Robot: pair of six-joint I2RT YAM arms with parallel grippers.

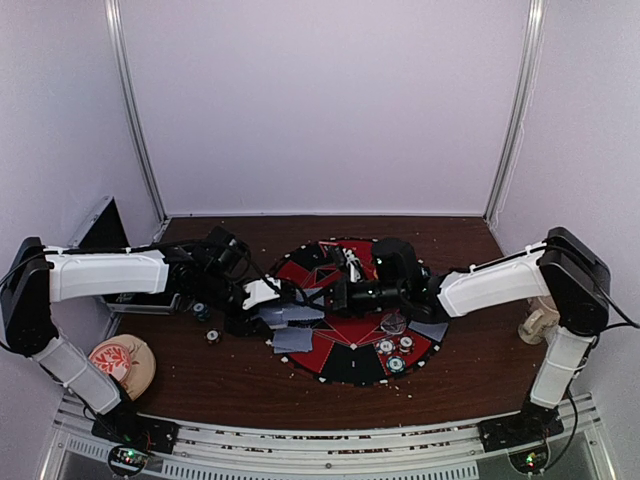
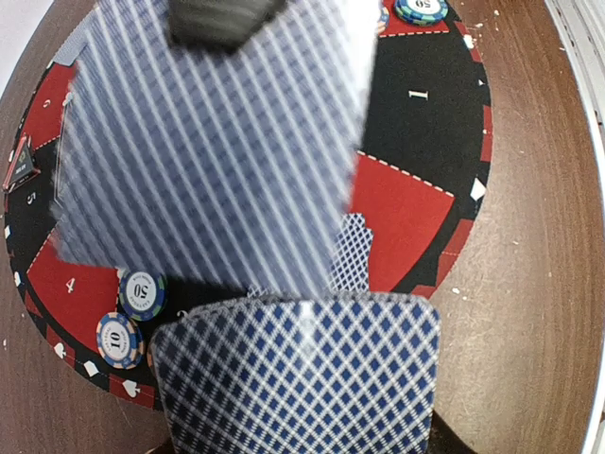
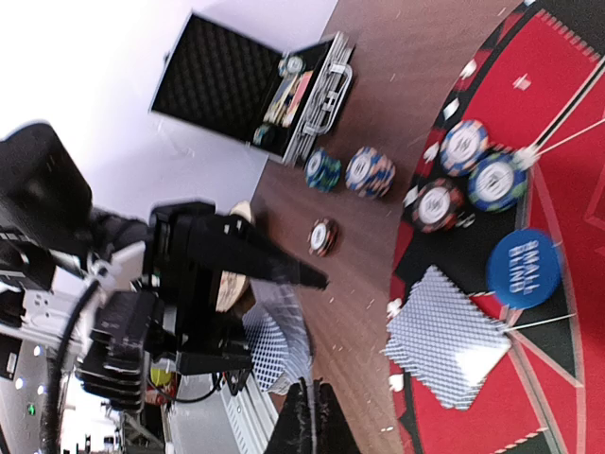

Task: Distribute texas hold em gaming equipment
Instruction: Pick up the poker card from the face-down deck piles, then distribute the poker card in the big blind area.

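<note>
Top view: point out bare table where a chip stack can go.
Free: table between the mat and the near rail; also right of the mat. Crowded: cards on the mat's left edge, loose chips beside it.

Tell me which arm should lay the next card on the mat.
Right. The right pincer is shut on a card just above the deck, which the left pincer holds over the mat.
</note>
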